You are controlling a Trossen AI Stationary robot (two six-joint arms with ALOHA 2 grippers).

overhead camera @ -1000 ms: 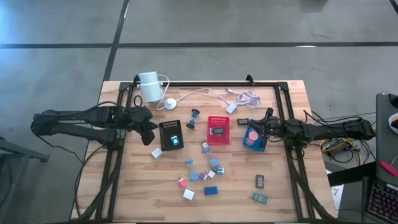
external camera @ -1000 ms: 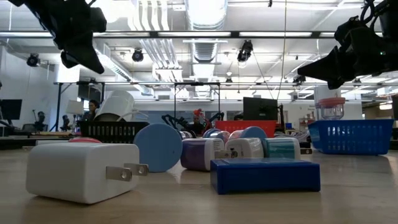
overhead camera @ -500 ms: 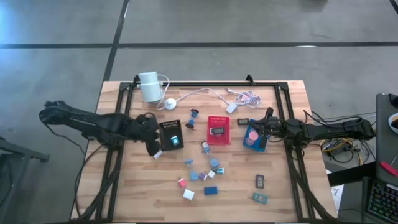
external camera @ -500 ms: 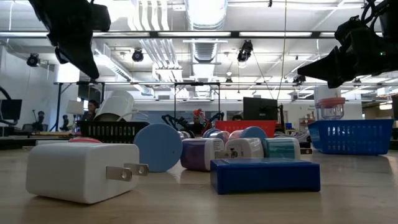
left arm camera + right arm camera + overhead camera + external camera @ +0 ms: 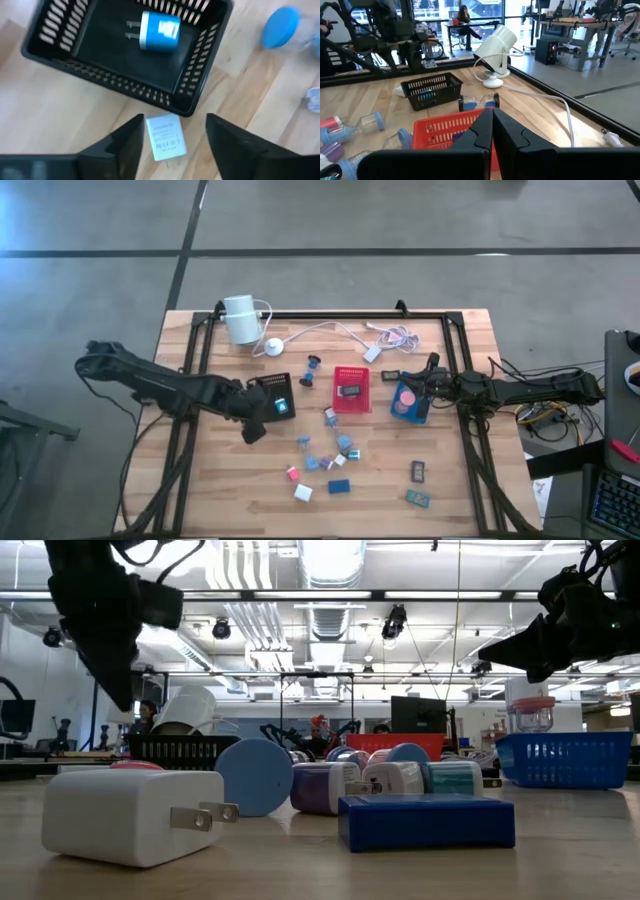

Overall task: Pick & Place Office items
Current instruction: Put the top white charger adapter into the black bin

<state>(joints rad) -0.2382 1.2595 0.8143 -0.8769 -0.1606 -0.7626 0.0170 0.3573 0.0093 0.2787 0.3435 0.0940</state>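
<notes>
Fingers of the left gripper (image 5: 172,137) stand parted over the counter (image 5: 40,110), bracketing a small white charger block (image 5: 166,137) that lies flat between them, untouched so far. Just ahead of the fingers sits the black tray (image 5: 55,60), already holding a blue-and-white charger (image 5: 159,31). This looks like the approach to a pick: next, lower, centre on the block, close. The right gripper (image 5: 431,387) waits pinched shut, empty, above the blue tray (image 5: 421,417).

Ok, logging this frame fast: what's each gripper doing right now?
Left gripper: open, empty, above the white charger beside the black tray.
Right gripper: shut, empty, over the blue tray.
</notes>
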